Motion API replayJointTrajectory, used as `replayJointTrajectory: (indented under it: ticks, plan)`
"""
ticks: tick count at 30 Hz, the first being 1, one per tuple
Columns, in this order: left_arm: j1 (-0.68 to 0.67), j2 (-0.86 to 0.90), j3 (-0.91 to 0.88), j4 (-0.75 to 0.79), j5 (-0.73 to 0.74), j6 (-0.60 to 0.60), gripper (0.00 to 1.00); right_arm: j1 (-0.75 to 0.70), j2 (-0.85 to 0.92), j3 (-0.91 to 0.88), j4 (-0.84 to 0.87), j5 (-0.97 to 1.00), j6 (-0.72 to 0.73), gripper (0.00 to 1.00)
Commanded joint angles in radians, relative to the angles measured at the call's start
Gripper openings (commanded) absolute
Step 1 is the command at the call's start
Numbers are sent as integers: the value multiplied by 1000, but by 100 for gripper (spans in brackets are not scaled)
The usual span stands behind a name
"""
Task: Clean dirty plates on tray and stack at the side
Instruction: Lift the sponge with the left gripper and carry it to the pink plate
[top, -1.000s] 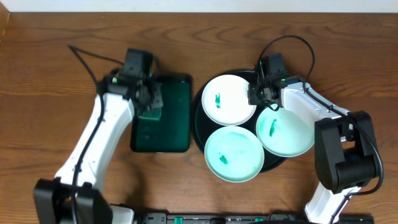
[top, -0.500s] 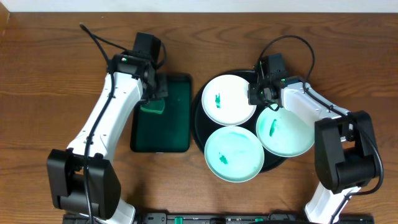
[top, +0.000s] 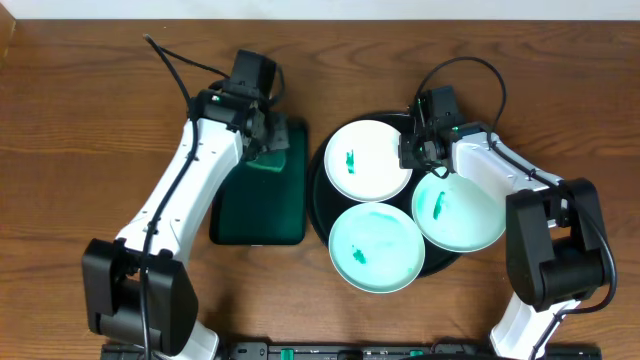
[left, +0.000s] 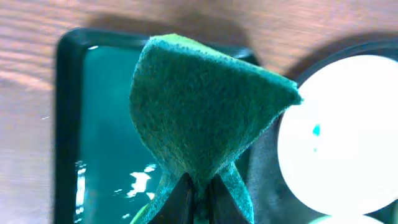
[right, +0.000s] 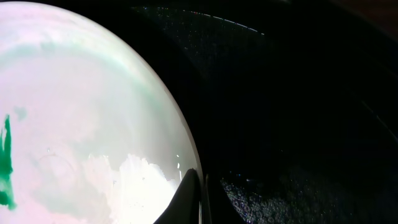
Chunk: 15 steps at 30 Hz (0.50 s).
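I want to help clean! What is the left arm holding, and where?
A fuzzy green scrubbing pad, pinched at one end between the left fingers.

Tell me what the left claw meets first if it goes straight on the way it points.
Probably the small green tray, near its edge beside the black tray; the sponge pinched in the left claw would touch it first. Its height above is unclear.

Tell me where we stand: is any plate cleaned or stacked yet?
Nothing is finished: the top plate, front plate and right plate all lie on the black tray with green marks, none stacked aside. In hand: the left gripper is shut on the green sponge, over the green tray near the black tray; the right gripper is shut at a plate's rim. Left: wiping all three, then stacking.
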Motion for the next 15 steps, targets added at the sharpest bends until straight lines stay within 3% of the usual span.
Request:
replayJointTrajectory:
  ticks: [1,15]
  plan:
    - [-24,-4,29,52,89,-87,7,13,-1,-7,2,-18,8,1]
    - [-117,-2,27,124,104,-128,7,13,-1,-7,2,-19,8,1]
